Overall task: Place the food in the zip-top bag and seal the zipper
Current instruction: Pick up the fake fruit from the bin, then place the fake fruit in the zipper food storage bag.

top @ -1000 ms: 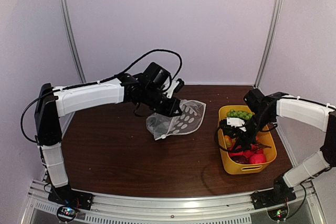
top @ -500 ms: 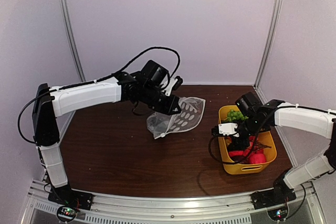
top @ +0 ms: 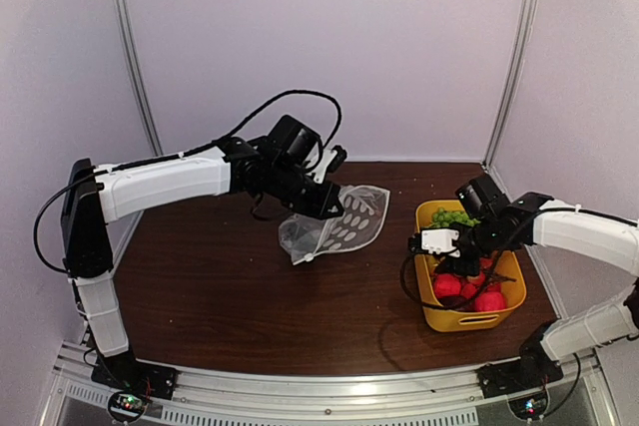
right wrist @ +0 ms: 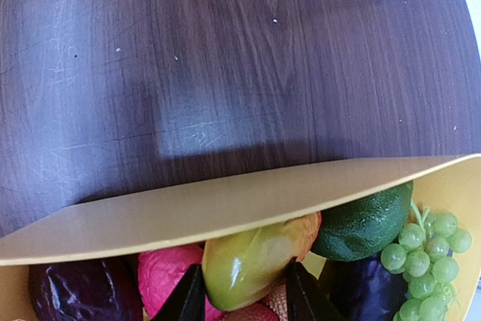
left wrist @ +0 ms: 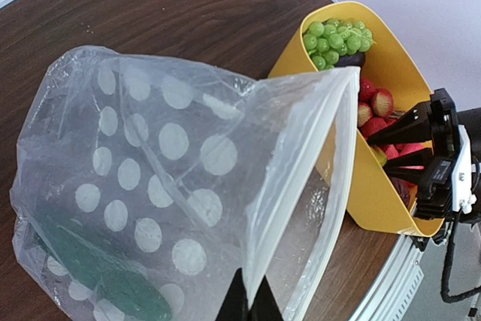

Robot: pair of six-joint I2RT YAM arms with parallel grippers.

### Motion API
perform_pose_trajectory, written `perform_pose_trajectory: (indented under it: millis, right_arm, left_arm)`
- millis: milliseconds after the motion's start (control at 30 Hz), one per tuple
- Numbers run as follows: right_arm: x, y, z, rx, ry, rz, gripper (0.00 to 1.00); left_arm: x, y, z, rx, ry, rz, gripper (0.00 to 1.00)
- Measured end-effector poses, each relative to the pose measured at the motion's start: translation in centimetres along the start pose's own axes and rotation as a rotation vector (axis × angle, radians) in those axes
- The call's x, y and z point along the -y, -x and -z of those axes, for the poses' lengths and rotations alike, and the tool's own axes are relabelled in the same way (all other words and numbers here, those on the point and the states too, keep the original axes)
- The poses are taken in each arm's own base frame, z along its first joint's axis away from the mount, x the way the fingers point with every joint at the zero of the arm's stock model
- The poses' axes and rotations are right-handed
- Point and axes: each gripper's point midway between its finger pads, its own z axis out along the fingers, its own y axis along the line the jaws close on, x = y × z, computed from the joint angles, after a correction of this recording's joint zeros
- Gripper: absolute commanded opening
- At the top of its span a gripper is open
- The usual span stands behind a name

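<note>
Yellow-green fruit (right wrist: pixel 252 257) sits pinched between the right gripper's (right wrist: pixel 244 300) jaws, just above the tub (right wrist: pixel 188 212). The bag (left wrist: pixel 150 171) is well apart to the left, its mouth edge nipped tight in the left gripper (left wrist: pixel 249 302) and gaping toward the tub. I'd lift clear of the rim, carry straight across, and let go only deep inside the opening.

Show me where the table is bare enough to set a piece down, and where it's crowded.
Bare: the wide wood of the table nearer than the zip-top bag, and the strip between bag and yellow tub. Crowded: the tub, packed with food, right gripper in it; left gripper pinches the bag.
</note>
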Motion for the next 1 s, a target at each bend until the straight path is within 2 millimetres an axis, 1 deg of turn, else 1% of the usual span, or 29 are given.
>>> perform_pose_trajectory:
  millis: [67,133,267,467,567,633,733,833,900,1000]
  right_arm:
    - [0.2,0.2,0.4,0.011,-0.012,-0.009,0.32]
    - [0.3,0.4,0.6,0.022,-0.018,-0.010,0.25]
    - [0.5,0.7,0.4,0.033,-0.022,-0.016,0.17]
    - [0.7,0.9,0.7,0.030,-0.014,-0.029,0.12]
    - [0.9,1.3,2.1,0.041,-0.017,-0.035,0.13]
    - [1.5,2.3,4.1,0.072,-0.044,-0.032,0.12]
    - [3.0,4.6,8.4,0.174,-0.130,-0.026,0.10]
    - [3.8,6.7,12.5,0.275,-0.185,-0.029,0.10]
    - [4.3,8.5,15.0,0.353,-0.199,-0.036,0.10]
    - [4.4,10.7,17.2,0.452,-0.177,-0.053,0.10]
  left_arm:
    - [0.0,0.0,0.0,0.000,0.000,0.000,0.00]
    - [0.0,0.0,0.0,0.000,0.000,0.000,0.00]
    - [0.0,0.0,0.0,0.000,0.000,0.000,0.00]
    - [0.0,0.0,0.0,-0.001,-0.002,0.000,0.00]
    - [0.1,0.0,0.0,-0.001,-0.004,0.000,0.00]
    - [0.1,0.0,0.0,-0.001,-0.004,0.001,0.00]
    - [0.1,0.0,0.0,-0.002,-0.007,0.003,0.00]
    - [0.2,0.0,0.0,-0.003,-0.011,0.006,0.00]
    - [0.3,0.0,0.0,-0.004,-0.016,0.007,0.00]
    - [0.7,0.4,0.1,0.003,-0.030,0.007,0.00]
